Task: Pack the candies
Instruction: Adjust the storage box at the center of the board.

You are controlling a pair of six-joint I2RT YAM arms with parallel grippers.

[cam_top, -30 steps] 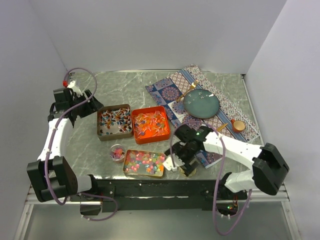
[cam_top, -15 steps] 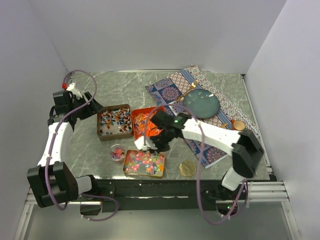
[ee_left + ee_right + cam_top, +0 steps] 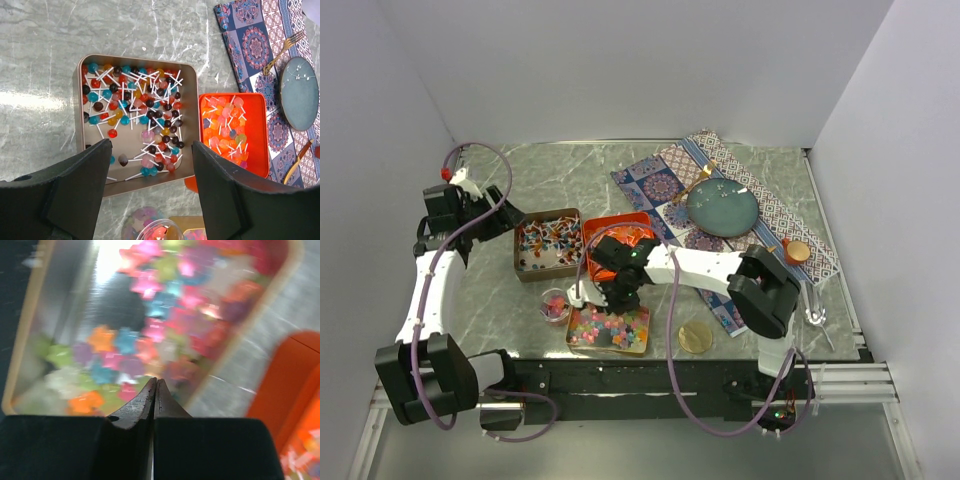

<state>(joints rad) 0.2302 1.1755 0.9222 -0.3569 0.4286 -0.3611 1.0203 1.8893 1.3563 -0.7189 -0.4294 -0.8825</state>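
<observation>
Since a second ago, a wide swing leftward by the right arm: away from the gold lid [image 3: 696, 336] near the front edge of the table [image 3: 520, 180], across to the near tin [image 3: 65, 305], left of centre along that same edge. Closed on the way, too: right tool [image 3: 155, 382] with its fingers now pressed flat together, nothing between them. No real change at the left arm.

Hanging now just above the star sweets [image 3: 150, 335] in that tin, tips aimed down at the pile. Long axis of the tin parallel to the front edge, sweets spread along its whole length, under and ahead of the tips. By far the nearer arm for these.

Left tool [image 3: 151, 145] wide apart and empty, hovering over the lollipops [image 3: 135, 115] in the brown tin [image 3: 80, 125], toward the left side of the table. Orange box [image 3: 255, 150] with more lollipops just beside it on the right.

Little room around the near tin: orange box just behind, small cup [image 3: 554, 303] of sweets close on the left, front edge of the table just beyond. Probably needs parting of the fingers before any dip, since shut tips can only push.
</observation>
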